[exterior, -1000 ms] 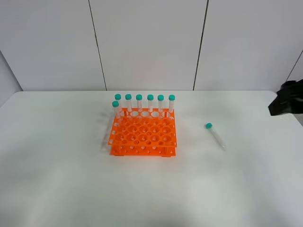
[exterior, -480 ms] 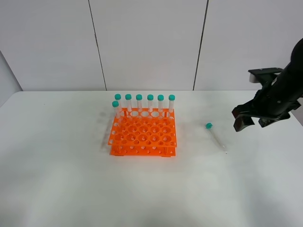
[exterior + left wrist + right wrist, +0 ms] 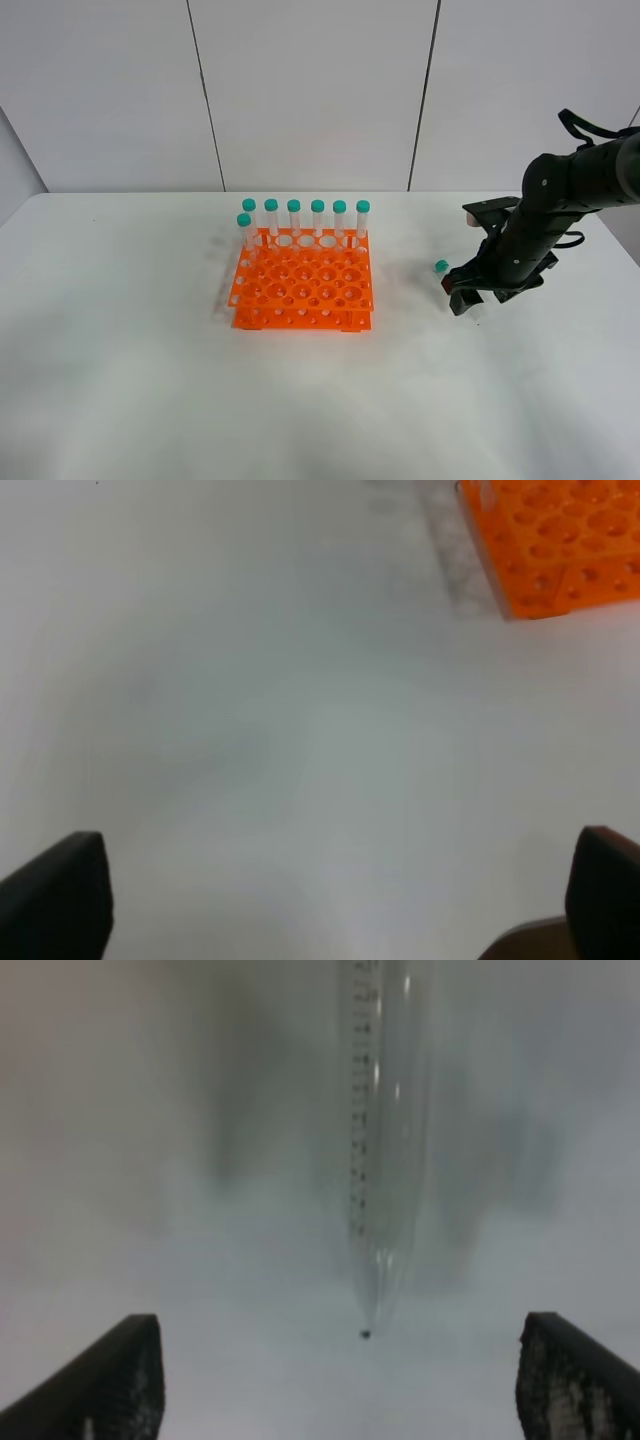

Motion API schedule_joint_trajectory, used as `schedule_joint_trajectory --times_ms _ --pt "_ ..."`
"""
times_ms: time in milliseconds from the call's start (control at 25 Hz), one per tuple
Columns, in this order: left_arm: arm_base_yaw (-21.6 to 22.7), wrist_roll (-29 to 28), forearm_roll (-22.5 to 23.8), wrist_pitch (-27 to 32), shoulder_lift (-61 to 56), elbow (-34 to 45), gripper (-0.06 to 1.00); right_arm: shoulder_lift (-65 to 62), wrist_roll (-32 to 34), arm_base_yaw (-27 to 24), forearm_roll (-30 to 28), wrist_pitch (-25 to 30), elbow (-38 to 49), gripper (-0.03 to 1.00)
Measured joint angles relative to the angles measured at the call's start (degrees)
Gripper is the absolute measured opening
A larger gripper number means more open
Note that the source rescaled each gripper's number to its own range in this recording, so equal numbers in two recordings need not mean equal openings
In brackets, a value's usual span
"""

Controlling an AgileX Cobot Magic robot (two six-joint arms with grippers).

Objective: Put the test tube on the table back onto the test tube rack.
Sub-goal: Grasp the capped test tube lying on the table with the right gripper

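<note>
From the high camera, the test tube (image 3: 441, 266) lies flat on the desk (image 3: 150, 380), well to the right of the orange test tube rack (image 3: 302, 285). Only its teal-capped end and clear tip show, because the right end effector (image 3: 462, 292) hangs low over the rest of it. Seven other capped tubes (image 3: 317, 215) stand along the rack's far side. The left wrist camera shows the left end effector (image 3: 330, 900) spread wide and empty over bare desk, with a corner of the rack ahead. The right wrist camera shows the right end effector (image 3: 340, 1380) also spread wide and holding nothing, with the tube's conical tip pointing toward the gap between its jaws. The likely trouble is a grip too near that taper: the jaws could squeeze the slick, round tube out and send it rolling. A hold that far down would also let it tilt, so it might miss a hole or knock a standing neighbour.
</note>
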Motion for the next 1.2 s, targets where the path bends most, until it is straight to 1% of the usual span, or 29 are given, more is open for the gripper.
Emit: schedule_joint_trajectory --times_ms 120,240,320,480,840,1200 --pt "0.0 0.0 0.0 0.0 0.0 0.0 1.0 1.45 0.0 0.0 -0.36 -2.01 -0.28 0.86" --pt "0.0 0.0 0.0 0.0 0.0 0.0 1.0 3.09 0.0 0.0 -0.47 -1.98 -1.69 0.78" --pt "0.0 0.0 0.0 0.0 0.0 0.0 1.0 4.06 0.0 0.0 -0.47 -1.61 -3.54 0.75" --pt "0.0 0.0 0.0 0.0 0.0 0.0 1.0 5.51 0.0 0.0 -0.24 0.29 -7.31 0.73" --pt "0.0 0.0 0.0 0.0 0.0 0.0 1.0 11.4 0.0 0.0 1.55 9.17 -14.53 0.73" --pt "0.0 0.0 0.0 0.0 0.0 0.0 1.0 11.79 0.27 0.0 1.68 10.31 -15.15 0.73"
